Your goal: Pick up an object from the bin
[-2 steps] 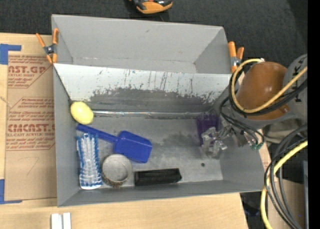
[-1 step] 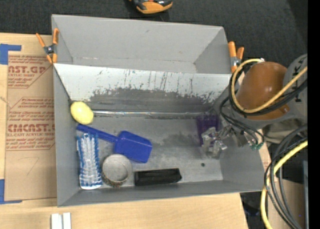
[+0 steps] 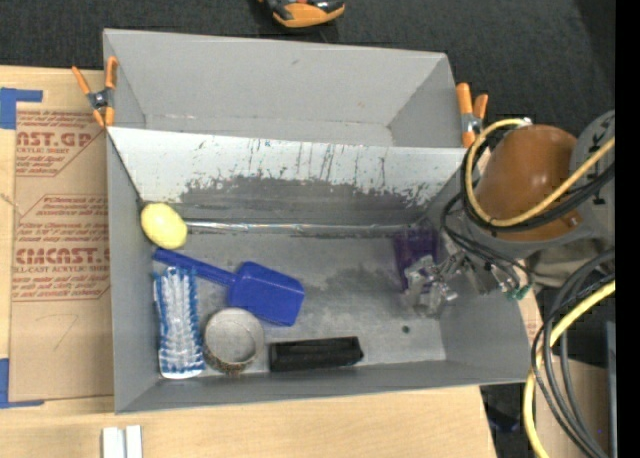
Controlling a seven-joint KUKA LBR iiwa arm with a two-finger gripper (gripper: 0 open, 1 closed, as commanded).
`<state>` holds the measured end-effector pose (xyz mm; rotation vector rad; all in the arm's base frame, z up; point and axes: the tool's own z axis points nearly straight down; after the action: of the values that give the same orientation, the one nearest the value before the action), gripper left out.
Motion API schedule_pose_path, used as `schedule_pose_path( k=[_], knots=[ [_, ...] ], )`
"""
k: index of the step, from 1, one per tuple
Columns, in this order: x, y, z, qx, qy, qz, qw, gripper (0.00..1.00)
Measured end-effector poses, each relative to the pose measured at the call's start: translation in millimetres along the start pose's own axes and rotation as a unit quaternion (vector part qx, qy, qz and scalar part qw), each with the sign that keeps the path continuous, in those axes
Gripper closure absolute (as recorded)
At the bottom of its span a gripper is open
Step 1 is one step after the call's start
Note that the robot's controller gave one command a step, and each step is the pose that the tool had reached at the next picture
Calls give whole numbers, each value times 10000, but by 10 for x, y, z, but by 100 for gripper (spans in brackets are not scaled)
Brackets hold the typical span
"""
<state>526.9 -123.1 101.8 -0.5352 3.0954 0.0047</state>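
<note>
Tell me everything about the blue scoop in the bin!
The scoop is bright blue and looks like plastic. It has a straight handle and a wide, boxy bowl. It lies flat on the bin floor, left of the middle, handle pointing up-left. The handle crosses the top of the clear ribbed bottle; the bowl sits beside the round tin.

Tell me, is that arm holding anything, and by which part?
Cannot be told. The gripper is low at the right of the bin, just beside a purple thing; no hold on it is visible.

A small purple thing [image 3: 413,249] lies at the right of the bin [image 3: 330,291], near its back wall
</note>
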Motion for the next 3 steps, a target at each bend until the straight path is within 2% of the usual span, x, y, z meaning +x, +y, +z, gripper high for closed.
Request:
schedule_pose_path(
  k=[1, 2, 3],
  knots=[
    [87, -20, -110, -13, 22, -398, 9992, 100],
    [125, -133, -358, -13, 3, -736, 9973, 100],
    [374, -84, -116, 0, -6, -2283, 9736, 100]
  ],
)
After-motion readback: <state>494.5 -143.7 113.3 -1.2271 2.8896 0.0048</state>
